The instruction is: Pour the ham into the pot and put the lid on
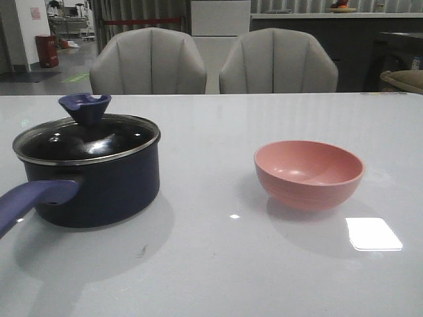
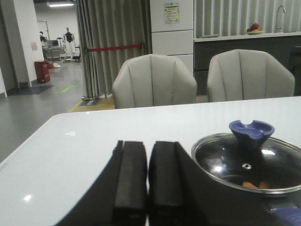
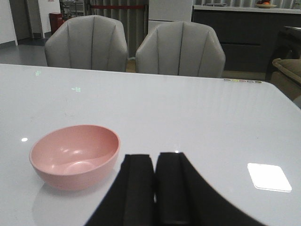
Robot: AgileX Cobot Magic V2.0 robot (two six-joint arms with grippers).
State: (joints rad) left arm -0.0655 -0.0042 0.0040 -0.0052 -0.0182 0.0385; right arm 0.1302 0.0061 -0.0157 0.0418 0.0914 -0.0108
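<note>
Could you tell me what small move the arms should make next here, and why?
Probably none beyond keeping both arms parked. The dark glass lid with its blue knob sits on the dark navy saucepan, orange-pink ham chunks show through the glass, and the pink bowl looks empty. Left gripper and right gripper are shut, holding nothing.

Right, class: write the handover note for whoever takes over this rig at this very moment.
Left gripper: fingers shut, holding nothing, just short of the pot.
Right gripper: fingers shut, holding nothing, beside the pink bowl.
The bowl stands upright and empty on the table.
The lid sits on the pot; orange-pink ham shows through the glass.
Done: ham poured, pot covered.
Left: nothing apparent; maybe check that the lid sits level.
</note>
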